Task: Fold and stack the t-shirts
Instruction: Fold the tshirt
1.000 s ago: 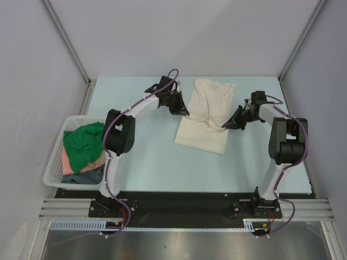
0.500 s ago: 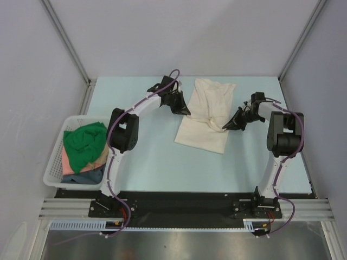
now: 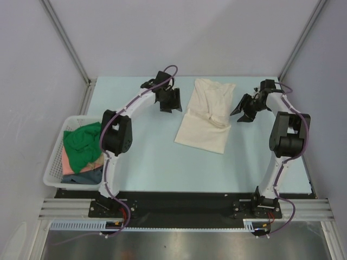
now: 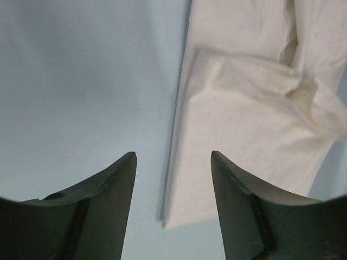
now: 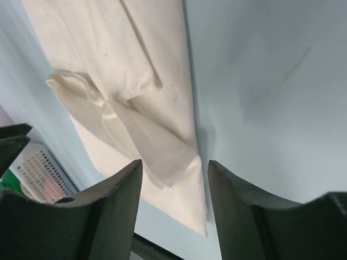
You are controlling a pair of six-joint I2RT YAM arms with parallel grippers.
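Basket (image 3: 53, 158) holding green shirt (image 3: 81, 143), pink shirt (image 3: 68, 166), blue shirt (image 3: 87, 176), cream shirt (image 3: 206, 119) outside, left claw (image 4: 173, 156) and right claw (image 5: 174, 162) apart

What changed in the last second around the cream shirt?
Both arms backed off the cream t-shirt: the left gripper drew out leftward and toward the far edge, the right gripper rightward and also farther. Both now hang open and empty, clear of the cloth. The shirt lies where it was, folded; the basket is unchanged.
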